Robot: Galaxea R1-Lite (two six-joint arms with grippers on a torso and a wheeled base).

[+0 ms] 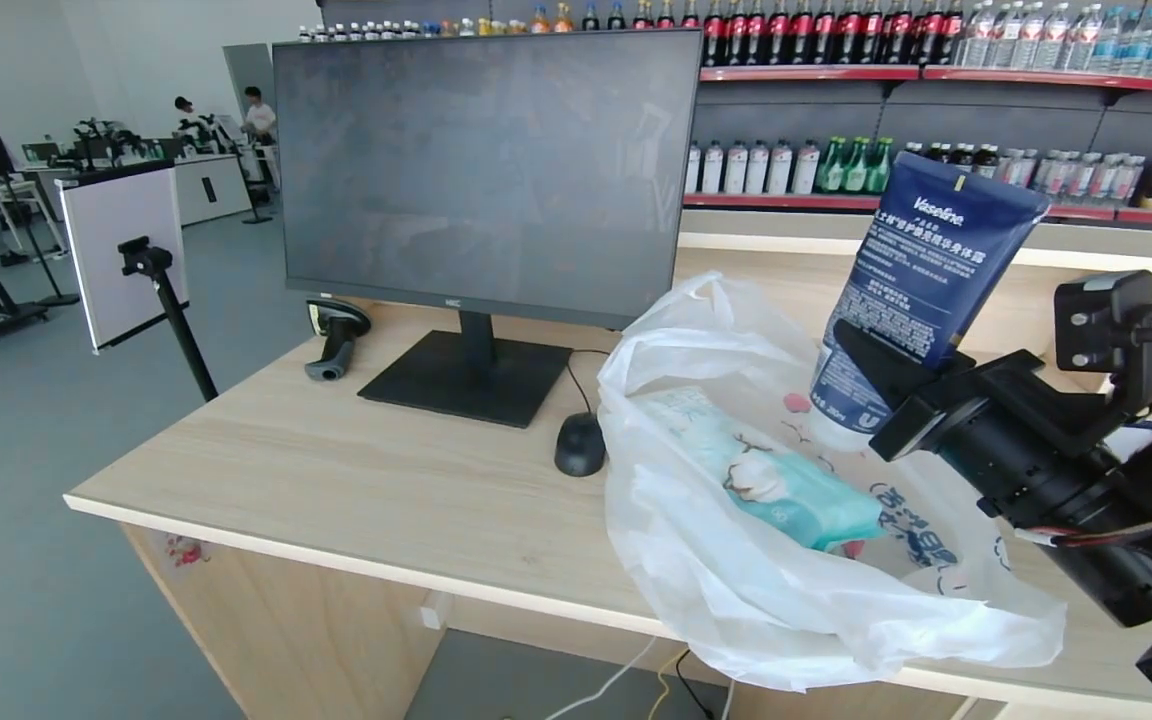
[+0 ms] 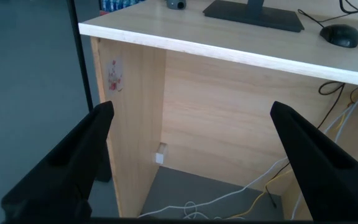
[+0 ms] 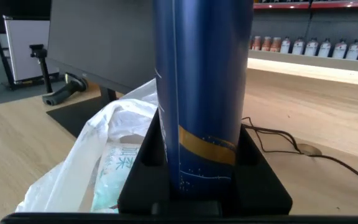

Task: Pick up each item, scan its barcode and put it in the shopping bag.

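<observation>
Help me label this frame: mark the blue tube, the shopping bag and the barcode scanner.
blue tube (image 1: 921, 270), head view, printed blue body.
shopping bag (image 1: 736, 600), head view, front plastic wall.
barcode scanner (image 1: 339, 322), head view, its head.

One tube (image 1: 921, 270), one pack (image 1: 796, 495), one bag (image 1: 736, 610), one scanner (image 1: 334, 342).

Wooden table (image 1: 336, 470): monitor (image 1: 466, 375), mouse (image 1: 579, 445), barcode scanner (image 1: 336, 340), white shopping bag (image 1: 736, 590) at front edge.
</observation>
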